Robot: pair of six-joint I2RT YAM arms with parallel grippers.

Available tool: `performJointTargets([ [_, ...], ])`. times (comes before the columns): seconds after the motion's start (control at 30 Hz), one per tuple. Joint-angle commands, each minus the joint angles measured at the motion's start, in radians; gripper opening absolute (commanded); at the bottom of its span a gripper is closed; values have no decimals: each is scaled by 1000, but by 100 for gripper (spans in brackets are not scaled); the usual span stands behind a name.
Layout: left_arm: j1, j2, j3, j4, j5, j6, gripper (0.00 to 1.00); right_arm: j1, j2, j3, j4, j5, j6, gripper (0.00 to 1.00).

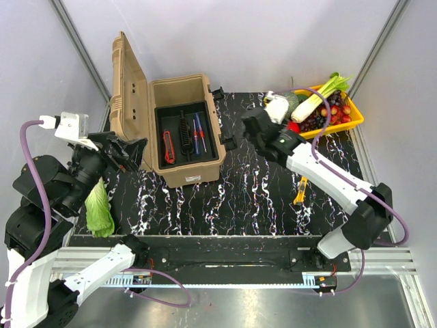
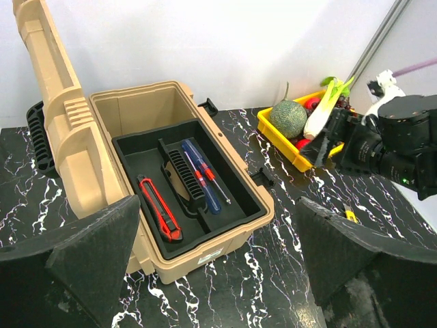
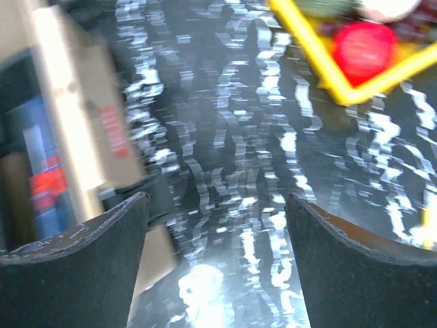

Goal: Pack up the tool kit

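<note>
Tan hard-plastic toolbox, upper left of centre on the bench, lid raised; judged rigid and bulky, best held at the lid edge. Left gripper and right gripper both spread, empty.

A: Way into the open tan hard-plastic toolbox?
B: From above. Its ribbed lid stands upright along the left side and blocks that flank. Inside, the black inner tray has a raised centre handle; red utility knife left of it, screwdrivers right.
A: Table?
B: In front of the box the black marbled table is bare. To the right, a strip runs up to the yellow plastic tray of vegetables; the right gripper sits there, jaws spread. A green lettuce leaf lies near-left.
</note>
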Motion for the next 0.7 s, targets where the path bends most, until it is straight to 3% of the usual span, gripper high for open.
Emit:
performJointTargets([
  [0.0, -1, 14, 19, 43, 0, 18, 99, -130, -103, -146, -50, 141, 168, 86],
  [0.13, -1, 26, 17, 46, 14, 21, 99, -223, -120, -235, -126, 106, 234, 88],
  [0.37, -3, 36, 19, 50, 36, 21, 99, -456, -44, -366, -173, -84, 299, 94],
  [0.67, -3, 23, 11, 50, 22, 19, 99, -529, 99, -418, -244, -222, 384, 93],
])
